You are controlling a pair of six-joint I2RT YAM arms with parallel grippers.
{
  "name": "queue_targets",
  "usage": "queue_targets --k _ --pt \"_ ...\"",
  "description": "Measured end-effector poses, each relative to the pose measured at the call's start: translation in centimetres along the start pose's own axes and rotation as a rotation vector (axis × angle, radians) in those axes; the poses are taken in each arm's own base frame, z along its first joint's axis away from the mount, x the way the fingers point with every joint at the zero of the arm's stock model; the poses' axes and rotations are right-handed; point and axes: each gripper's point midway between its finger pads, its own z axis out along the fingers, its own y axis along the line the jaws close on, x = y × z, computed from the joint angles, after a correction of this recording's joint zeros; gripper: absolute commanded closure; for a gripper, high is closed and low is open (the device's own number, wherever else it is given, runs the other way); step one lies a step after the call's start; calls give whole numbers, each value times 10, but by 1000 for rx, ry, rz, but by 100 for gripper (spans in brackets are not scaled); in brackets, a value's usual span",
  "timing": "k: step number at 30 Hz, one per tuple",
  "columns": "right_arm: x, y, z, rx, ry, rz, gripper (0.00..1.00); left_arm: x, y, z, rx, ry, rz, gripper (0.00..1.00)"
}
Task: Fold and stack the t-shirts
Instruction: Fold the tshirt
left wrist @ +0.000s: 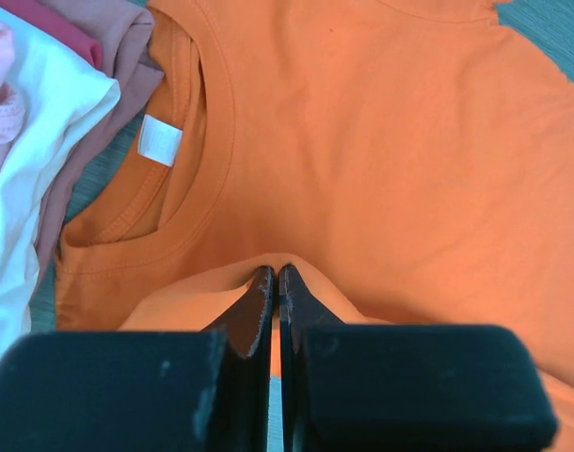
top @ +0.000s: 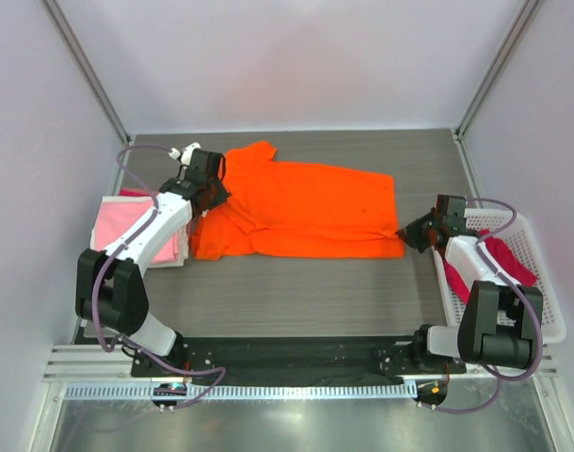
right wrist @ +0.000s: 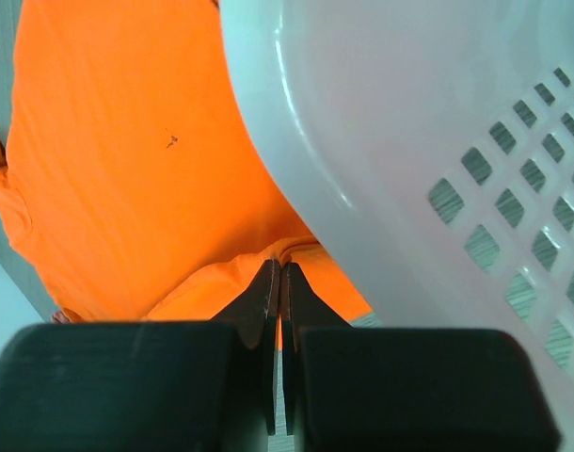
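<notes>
Currently the orange t-shirt lies spread across the middle of the counter, collar toward the left. The left gripper is pressed together on a raised fold of orange cloth just below the collar. The right gripper pinches a fold at the shirt's opposite edge, just beside the white basket. A folded pink t-shirt tops the pile at the left, and a dark pink-red t-shirt lies in the basket.

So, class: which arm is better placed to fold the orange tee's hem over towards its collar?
Right, probably. The right gripper is shut on the orange tee at its hem end, beside the basket; the left gripper pinches it near the collar and could anchor it.
</notes>
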Motion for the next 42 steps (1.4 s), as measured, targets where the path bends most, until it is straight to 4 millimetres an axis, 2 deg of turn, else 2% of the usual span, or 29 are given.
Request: queue_targets --k 11,18,28,38,42 --pt "-4 4 4 -11 -10 1 96 -1 -6 21 -23 23 11 100" --pt "-4 4 4 -11 -14 8 96 -17 -22 26 1 1 15 100" --pt "-5 5 4 -11 -18 18 96 -9 -36 54 11 52 37 100" --pt "-5 5 4 -6 -25 17 96 -27 -60 59 64 34 39 100" --pt "-5 5 5 -4 -27 17 96 -28 -70 69 84 47 38 100"
